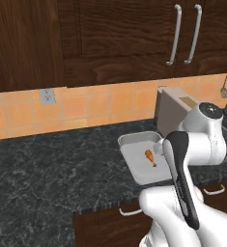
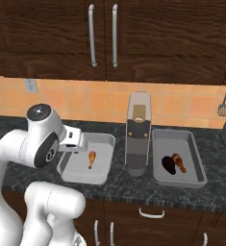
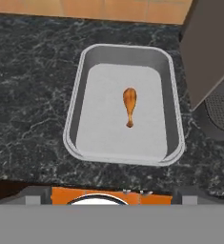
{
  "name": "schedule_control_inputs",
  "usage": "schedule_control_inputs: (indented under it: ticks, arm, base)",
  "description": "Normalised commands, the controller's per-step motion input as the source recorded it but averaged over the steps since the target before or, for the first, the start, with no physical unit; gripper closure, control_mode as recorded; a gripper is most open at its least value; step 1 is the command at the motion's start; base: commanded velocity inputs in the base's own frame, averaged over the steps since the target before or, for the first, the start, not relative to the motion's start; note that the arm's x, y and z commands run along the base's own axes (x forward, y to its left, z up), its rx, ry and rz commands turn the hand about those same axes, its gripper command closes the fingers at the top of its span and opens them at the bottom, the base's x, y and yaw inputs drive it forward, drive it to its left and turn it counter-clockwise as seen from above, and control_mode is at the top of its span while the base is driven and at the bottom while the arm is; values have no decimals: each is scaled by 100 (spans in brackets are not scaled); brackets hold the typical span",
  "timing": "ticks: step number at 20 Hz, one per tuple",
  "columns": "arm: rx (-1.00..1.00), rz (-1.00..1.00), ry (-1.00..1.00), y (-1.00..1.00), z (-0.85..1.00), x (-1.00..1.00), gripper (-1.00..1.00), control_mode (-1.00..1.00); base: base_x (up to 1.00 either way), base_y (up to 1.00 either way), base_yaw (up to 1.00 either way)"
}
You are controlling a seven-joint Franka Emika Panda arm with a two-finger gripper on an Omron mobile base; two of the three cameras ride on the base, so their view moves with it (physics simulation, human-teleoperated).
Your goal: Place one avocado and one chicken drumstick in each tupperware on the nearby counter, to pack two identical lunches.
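Left base view: a dark, speckled stone counter (image 1: pixel 52 159) runs under a tiled orange backsplash (image 1: pixel 86 103) and dark wooden cabinets (image 1: pixel 120 34) with curved silver handles. A shallow light-grey tupperware (image 1: pixel 134 161) with rounded corners and a raised rim sits on the counter just left of the tall grey boxy appliance (image 1: pixel 170 111). One small orange-brown chicken drumstick (image 1: pixel 150 157) lies on its flat floor. The glossy white arm (image 1: pixel 202 140) rises from the lower right, bends at a dark joint and crosses over the tray's right edge.

Right base view: the same tray (image 2: pixel 81 170) lies left of the appliance (image 2: pixel 137 134), with the drumstick (image 2: pixel 92 159) near its middle, long axis running from back wall to front edge. A second tupperware (image 2: pixel 194 161) of the same shape lies right of the appliance and holds a dark avocado (image 2: pixel 169 165) touching another drumstick (image 2: pixel 179 162). The arm folds from the lower left, and its hand (image 2: pixel 72 140) hangs over the left tray's back left corner.

Hand view: the camera looks down into the left tray (image 3: pixel 82 95), whose rim is smooth and pale. The drumstick (image 3: pixel 129 106) lies right of centre, thick end toward the backsplash, thin bone end toward the counter's front edge. The appliance stands just right of the tray. The claw's fingers stand wide apart, holding nothing.
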Motion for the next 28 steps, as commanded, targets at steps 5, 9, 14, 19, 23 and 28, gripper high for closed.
schedule_control_inputs:
  ticks: [5, 9, 14, 19, 23, 28]
  arm:
    - [0, 0, 0, 0, 0, 0, -100, 100]
    - [0, 0, 0, 0, 0, 0, -100, 100]
    - [0, 0, 0, 0, 0, 0, -100, 100]
    - [0, 0, 0, 0, 0, 0, -100, 100]
    - [0, 0, 0, 0, 0, 0, -100, 100]
    - [0, 0, 0, 0, 0, 0, -100, 100]
  base:
    - [-100, 40, 8]
    - [-74, -53, -13]
    - [-17, -100, -23]
    - [-7, -100, -22]
    - [-11, -100, -27]
    - [-2, -100, -31]
